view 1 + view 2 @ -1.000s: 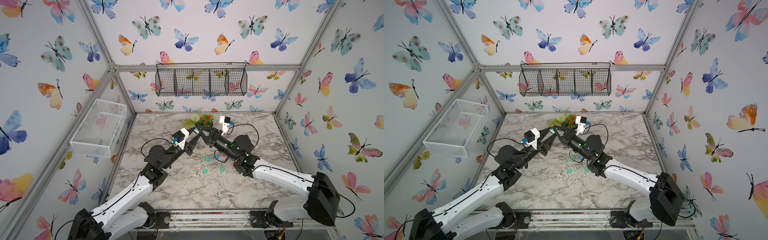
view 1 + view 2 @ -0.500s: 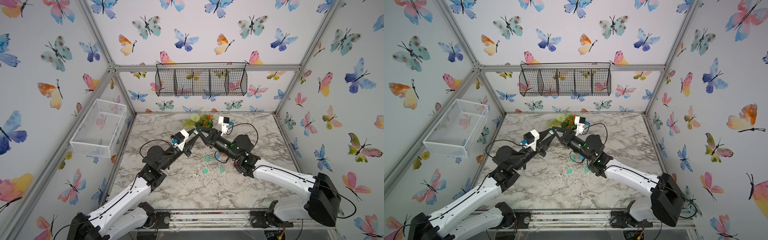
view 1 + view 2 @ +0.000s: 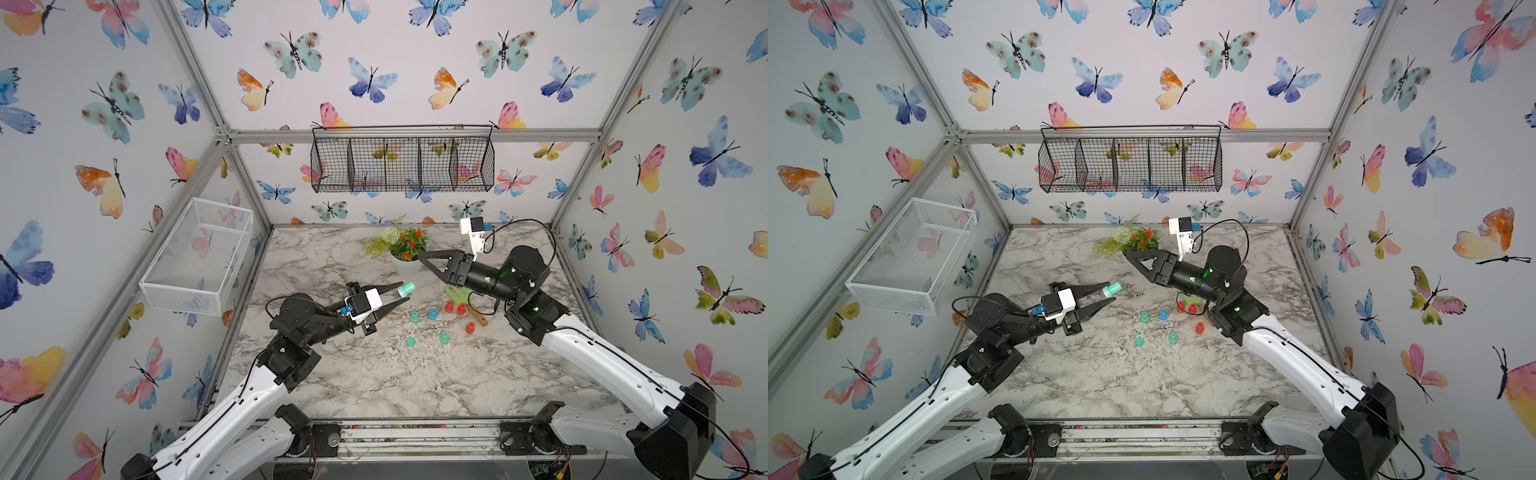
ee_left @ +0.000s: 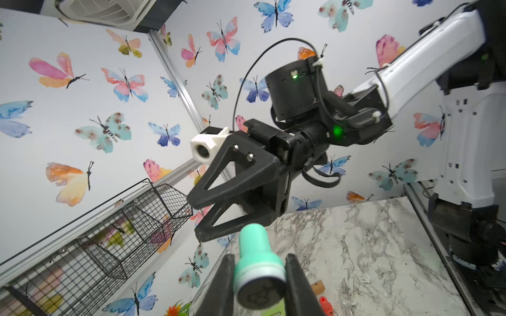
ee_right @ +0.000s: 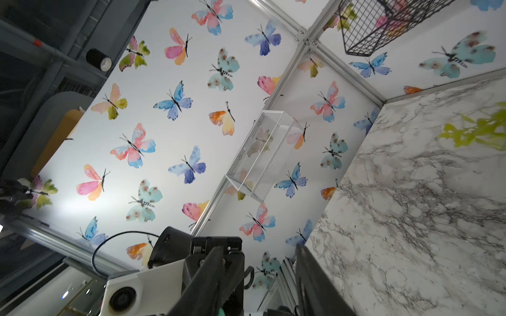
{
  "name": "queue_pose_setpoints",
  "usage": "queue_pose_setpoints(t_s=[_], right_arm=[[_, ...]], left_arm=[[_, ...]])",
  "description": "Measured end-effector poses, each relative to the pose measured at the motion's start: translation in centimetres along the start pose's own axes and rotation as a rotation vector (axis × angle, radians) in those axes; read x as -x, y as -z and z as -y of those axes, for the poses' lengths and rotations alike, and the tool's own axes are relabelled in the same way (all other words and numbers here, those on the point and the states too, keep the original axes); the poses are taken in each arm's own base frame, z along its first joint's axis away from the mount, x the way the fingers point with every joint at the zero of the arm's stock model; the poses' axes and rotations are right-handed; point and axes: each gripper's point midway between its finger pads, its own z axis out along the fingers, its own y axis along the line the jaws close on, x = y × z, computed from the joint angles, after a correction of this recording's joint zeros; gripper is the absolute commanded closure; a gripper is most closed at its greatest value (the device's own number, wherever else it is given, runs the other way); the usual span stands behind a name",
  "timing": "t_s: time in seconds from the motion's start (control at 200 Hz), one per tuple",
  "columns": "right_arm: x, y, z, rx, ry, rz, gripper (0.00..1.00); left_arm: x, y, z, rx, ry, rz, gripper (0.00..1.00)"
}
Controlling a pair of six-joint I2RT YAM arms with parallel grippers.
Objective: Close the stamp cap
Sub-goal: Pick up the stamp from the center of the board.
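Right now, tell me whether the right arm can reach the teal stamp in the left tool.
Probably yes. The right tool hangs open and empty near the teal stamp, nothing between them; the left tool grips its wide end, so the narrow end sticks out free.

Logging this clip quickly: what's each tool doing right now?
left tool: closed, holding the green stamp.
right tool: open, empty.

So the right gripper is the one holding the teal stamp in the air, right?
No, it is the left gripper that holds the teal stamp in the air. The left wrist view shows this, and there the right gripper is open and empty.
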Motion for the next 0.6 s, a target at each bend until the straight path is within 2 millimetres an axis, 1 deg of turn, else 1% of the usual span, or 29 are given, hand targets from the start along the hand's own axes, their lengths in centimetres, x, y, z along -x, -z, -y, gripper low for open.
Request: queue_pose_setpoints(t_s=[0.09,0.19,0.34,0.601], right_arm=[[-1.2,-0.1,-1.3,0.058,0.010,-0.094,0.55],[-2.7,-0.1,-1.8,0.104,0.003,-0.184,0.55],[-4.5,0.1,-1.9,0.138,-0.017,-0.292,0.55],[-6.3,0.8,-2.3,0.169,-0.020,-0.400,0.58]], left_arm=[[0.7,0.3,0.8,-0.046,-0.012,0.018,0.82],[1.0,0.3,1.2,-0.073,-0.016,0.021,0.82],[0.6,0.2,1.6,-0.096,-0.016,0.011,0.82],[-0.3,-0.1,1.7,-0.104,-0.004,-0.011,0.82]])
